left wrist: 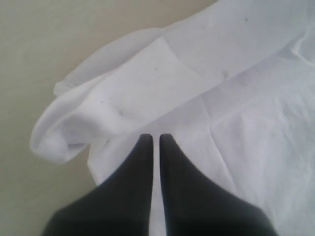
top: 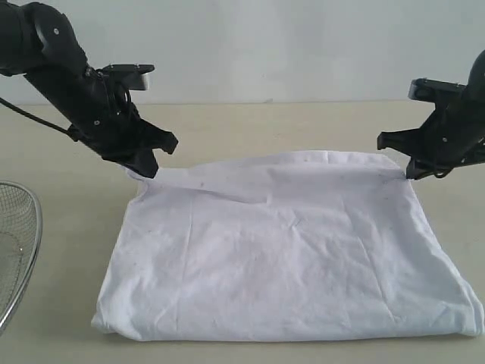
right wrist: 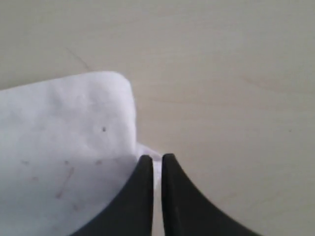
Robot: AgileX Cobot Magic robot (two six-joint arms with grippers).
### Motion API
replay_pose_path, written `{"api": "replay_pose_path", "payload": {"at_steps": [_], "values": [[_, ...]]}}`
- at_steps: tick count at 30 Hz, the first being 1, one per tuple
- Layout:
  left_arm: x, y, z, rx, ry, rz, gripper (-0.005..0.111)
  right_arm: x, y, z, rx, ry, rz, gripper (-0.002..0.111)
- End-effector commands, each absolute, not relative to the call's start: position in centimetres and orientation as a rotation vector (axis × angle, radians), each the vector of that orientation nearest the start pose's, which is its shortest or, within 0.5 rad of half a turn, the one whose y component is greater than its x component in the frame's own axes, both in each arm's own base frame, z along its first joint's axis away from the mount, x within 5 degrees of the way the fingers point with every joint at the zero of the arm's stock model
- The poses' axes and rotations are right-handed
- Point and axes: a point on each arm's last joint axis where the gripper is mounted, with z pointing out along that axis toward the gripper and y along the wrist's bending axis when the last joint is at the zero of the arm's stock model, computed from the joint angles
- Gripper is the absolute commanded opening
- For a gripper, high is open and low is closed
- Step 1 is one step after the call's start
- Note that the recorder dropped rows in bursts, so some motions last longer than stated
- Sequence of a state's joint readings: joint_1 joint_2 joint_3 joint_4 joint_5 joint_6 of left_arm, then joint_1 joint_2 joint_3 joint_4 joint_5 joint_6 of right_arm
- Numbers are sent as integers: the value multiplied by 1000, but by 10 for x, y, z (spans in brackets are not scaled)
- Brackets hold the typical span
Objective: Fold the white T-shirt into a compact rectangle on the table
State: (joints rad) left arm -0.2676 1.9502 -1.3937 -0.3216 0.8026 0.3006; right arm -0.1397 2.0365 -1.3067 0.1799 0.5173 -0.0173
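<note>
at the far corners of the white t-shirt (top: pixel 288 250), left gripper (top: pixel 148 170) and right gripper (top: pixel 411 174) jaws pinch cloth; its long axis runs between them.

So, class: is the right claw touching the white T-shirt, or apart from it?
Touching. The right wrist view shows the right claw pinched shut on a sliver of the white T-shirt at its corner.
</note>
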Motion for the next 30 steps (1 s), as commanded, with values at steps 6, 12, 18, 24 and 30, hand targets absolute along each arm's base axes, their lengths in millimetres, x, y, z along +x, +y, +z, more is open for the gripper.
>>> {"api": "replay_pose_path", "payload": {"at_steps": [6,12,18,24,30], "values": [[395,-129,218,518,2680,-388,4,404,-53,177,386,2621,154,0],[394,-134,214,570,2700,-430,4,397,-46,215,332,2542,229,0],[391,-135,191,664,2801,-445,4,395,-37,218,296,2558,257,0],[398,-135,173,662,2802,-415,4,394,-37,217,298,2566,265,0],[409,-129,157,669,2783,-309,4,392,-35,216,300,2592,284,0]]}}
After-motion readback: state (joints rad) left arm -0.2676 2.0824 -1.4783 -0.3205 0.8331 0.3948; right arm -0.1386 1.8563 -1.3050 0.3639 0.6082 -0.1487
